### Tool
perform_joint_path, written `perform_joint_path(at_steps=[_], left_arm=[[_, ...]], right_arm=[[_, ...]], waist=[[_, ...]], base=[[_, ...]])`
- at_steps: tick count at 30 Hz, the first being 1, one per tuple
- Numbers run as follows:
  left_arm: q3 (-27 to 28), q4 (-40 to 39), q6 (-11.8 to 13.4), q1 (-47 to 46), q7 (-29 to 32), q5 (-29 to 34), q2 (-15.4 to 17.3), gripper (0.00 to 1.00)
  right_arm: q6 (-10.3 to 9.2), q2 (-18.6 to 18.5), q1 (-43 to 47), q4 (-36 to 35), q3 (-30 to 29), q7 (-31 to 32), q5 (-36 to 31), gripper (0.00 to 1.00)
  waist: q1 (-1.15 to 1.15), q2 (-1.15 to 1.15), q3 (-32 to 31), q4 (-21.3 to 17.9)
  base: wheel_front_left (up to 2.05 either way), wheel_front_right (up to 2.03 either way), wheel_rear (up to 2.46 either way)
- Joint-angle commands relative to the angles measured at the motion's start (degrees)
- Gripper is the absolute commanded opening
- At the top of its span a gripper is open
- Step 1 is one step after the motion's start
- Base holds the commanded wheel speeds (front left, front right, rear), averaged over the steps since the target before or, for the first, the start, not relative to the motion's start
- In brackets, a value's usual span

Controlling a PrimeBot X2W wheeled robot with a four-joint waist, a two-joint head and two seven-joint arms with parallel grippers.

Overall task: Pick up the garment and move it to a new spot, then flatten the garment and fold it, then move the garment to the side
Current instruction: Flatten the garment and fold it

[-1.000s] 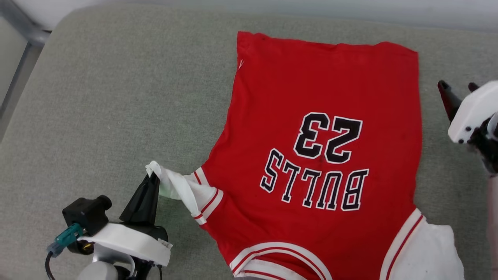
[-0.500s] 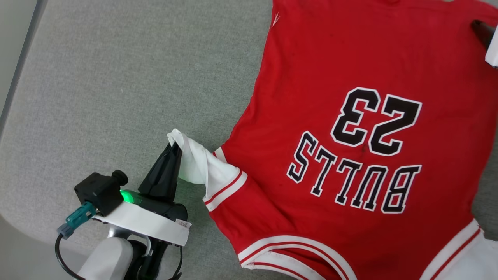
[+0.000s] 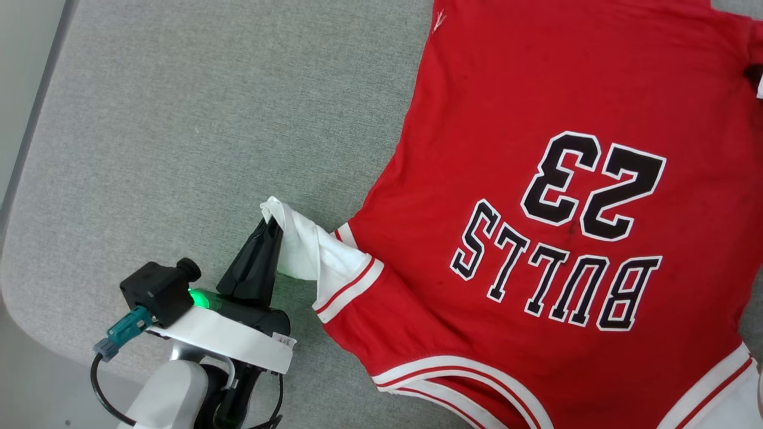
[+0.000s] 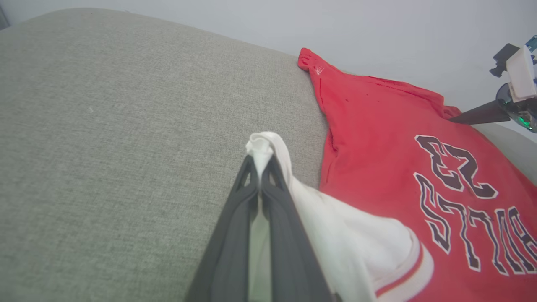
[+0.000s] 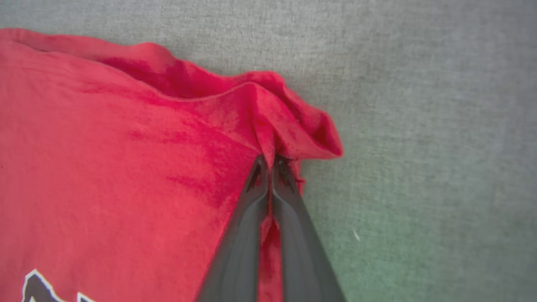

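Left pincer (image 4: 261, 161) clamps the garment's (image 3: 506, 119) white sleeve; right pincer (image 5: 272, 161) (clearest from its wrist) clamps the bunched red corner.

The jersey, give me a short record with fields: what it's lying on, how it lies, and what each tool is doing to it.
surface: grey fabric cushion
shirt: red, spread out with the print up; "BULLS 23" reads upside down in the head view
left tool: shut on the tip of the white sleeve
right tool: shut on a bunched red corner at the shirt's far edge
folding: not yet done
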Motion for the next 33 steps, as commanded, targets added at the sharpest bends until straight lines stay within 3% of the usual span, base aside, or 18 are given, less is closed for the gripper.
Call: perform_joint_path(at_steps=[1,12,19,20,27,33], left_arm=[[0.12,0.42,-0.27,-0.46,-0.4,0.17,-0.27,0.0],[1.16,2.76,1.36,2.96,0.15,0.23,0.69,0.0],[1.92,4.24,3.37,6.04,1.94,-1.01,1.76,0.0],[2.55,4.67,4.27,7.46,2.57,-1.63,2.36,0.0],[3.61,4.84,6.49,11.14,4.1,-2.47,3.77,0.0],[3.6,4.94,7.6,14.14,5.58,-2.91,4.58,0.0]], right_arm=[[-0.05,1.03,4.36,1.66,-0.14,0.79,-1.34,0.0],[-0.05,-5.6,7.61,-8.77,4.77,1.65,1.56,0.0],[-0.06,-10.14,19.59,-20.55,6.55,3.25,8.55,0.0],[-0.05,-10.58,26.97,-26.24,5.18,3.63,11.04,0.0],[-0.06,-5.93,45.61,-38.85,-0.25,2.5,14.11,0.0],[-0.05,1.39,60.67,-45.51,-5.75,-0.54,15.33,0.0]], waist=[[0.0,0.0,-0.76,0.15],[0.0,0.0,-8.27,-2.22],[0.0,0.0,-13.68,-5.28],[0.0,0.0,-16.09,-6.81],[0.0,0.0,-20.54,-10.55],[0.0,0.0,-23.99,-13.22]], base=[[0.0,0.0,0.0],[0.0,0.0,0.0],[0.0,0.0,0.0],[0.0,0.0,0.0],[0.0,0.0,0.0],[0.0,0.0,0.0]])
